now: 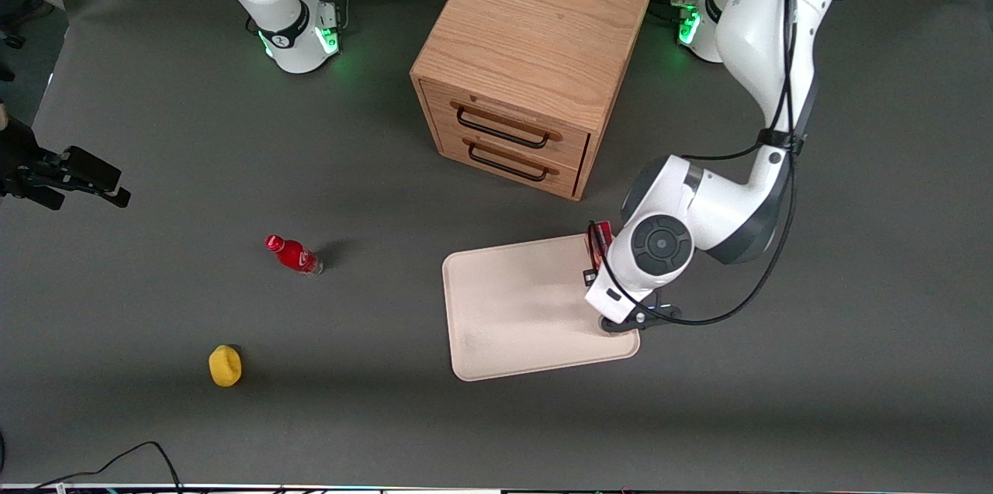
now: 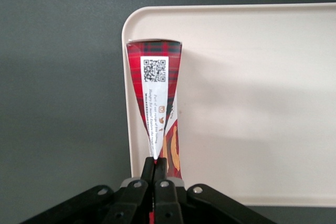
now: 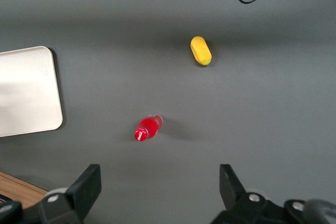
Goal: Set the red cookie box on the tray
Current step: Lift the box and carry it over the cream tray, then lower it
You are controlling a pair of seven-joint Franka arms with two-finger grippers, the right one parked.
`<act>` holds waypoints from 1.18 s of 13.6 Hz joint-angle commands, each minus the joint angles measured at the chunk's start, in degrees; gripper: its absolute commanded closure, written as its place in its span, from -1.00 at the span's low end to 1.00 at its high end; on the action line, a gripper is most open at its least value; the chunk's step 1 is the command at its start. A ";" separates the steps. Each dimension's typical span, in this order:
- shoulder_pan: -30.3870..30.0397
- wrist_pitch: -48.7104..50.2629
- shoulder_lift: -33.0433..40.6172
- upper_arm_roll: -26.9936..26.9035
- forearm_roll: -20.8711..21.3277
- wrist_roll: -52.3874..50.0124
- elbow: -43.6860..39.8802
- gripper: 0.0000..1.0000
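The red cookie box (image 2: 155, 93), dark red with a white label patch and cookie pictures, hangs end-down from my left gripper (image 2: 156, 163), which is shut on its pinched upper end. Its lower end sits just inside a rounded corner of the pale cream tray (image 2: 252, 103). I cannot tell whether it touches the tray. In the front view only a red sliver of the box (image 1: 601, 240) shows beside the wrist, at the tray (image 1: 520, 308) corner nearest the wooden cabinet. The fingers themselves are hidden there by the wrist.
A wooden two-drawer cabinet (image 1: 535, 60) stands farther from the front camera than the tray. A small red bottle (image 1: 293, 254) and a yellow object (image 1: 225, 365) lie on the grey table toward the parked arm's end.
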State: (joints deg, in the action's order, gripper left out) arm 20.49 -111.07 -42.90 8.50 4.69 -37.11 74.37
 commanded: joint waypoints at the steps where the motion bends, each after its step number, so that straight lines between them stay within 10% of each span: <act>1: 0.69 0.94 -0.69 -0.94 1.90 -1.21 -2.30 1.00; 2: 0.52 0.94 -0.87 -1.03 1.99 -1.21 -2.21 -0.75; 3: 0.69 1.12 -0.70 -1.11 2.34 -1.90 -2.30 -1.00; 16: -23.90 31.45 30.38 -1.29 -2.16 29.99 3.47 -1.00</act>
State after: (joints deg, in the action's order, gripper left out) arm -1.95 -78.63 -18.91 6.79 1.36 -8.19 70.90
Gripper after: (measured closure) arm 0.000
